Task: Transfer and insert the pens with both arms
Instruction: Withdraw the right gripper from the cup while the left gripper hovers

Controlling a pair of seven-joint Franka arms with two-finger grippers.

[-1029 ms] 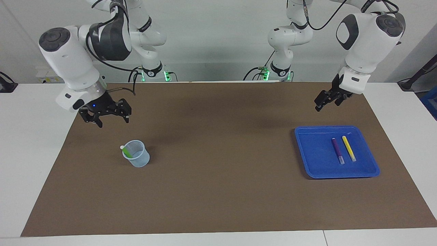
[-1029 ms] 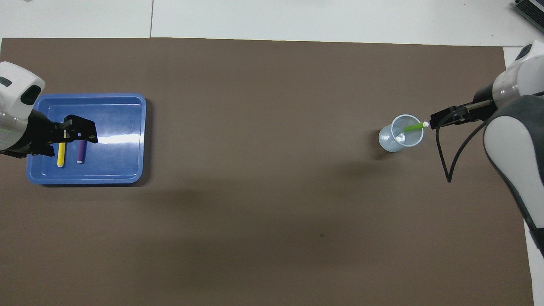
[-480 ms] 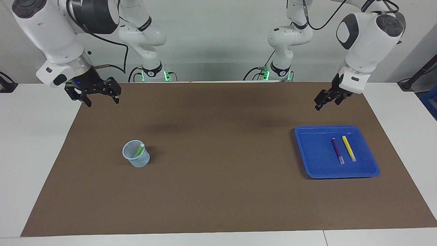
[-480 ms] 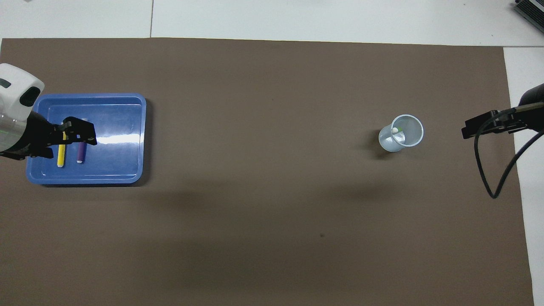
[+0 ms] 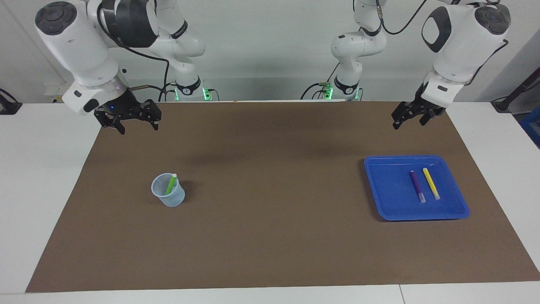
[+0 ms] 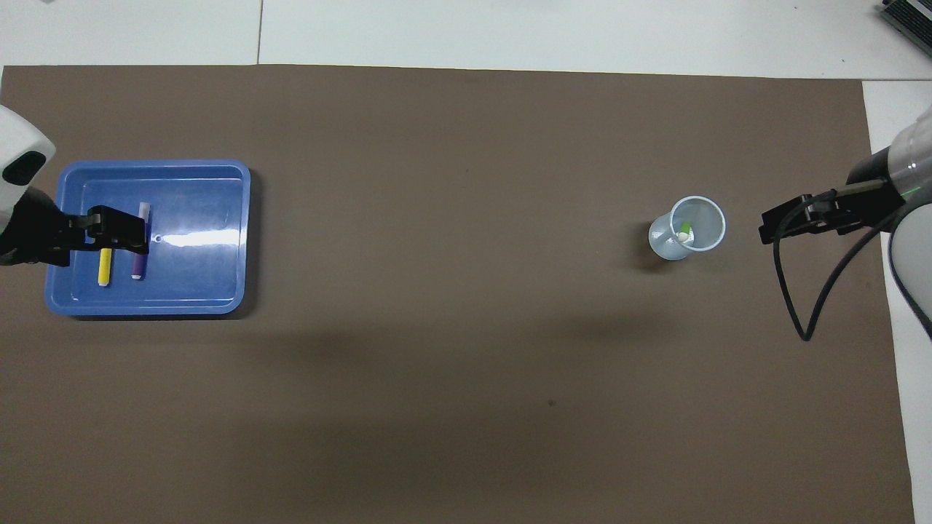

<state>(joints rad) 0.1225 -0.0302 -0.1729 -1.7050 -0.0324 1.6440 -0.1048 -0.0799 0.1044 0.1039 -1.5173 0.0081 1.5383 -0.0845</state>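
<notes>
The green pen stands tilted in a translucent cup on the brown mat; in the overhead view the green pen shows inside the cup. The purple pen and the yellow pen lie side by side in a blue tray. My left gripper hangs open and empty high over the tray, partly covering the purple pen and the yellow pen from above. My right gripper is open and empty, raised over the mat's edge beside the cup.
A brown mat covers most of the white table. The left gripper and right gripper show at opposite ends in the overhead view. A black cable loops from the right arm.
My right gripper rose away from the cup, and the green pen swung to lean on the cup's other wall. My left gripper lifted slightly and shifted toward the left arm's end.
</notes>
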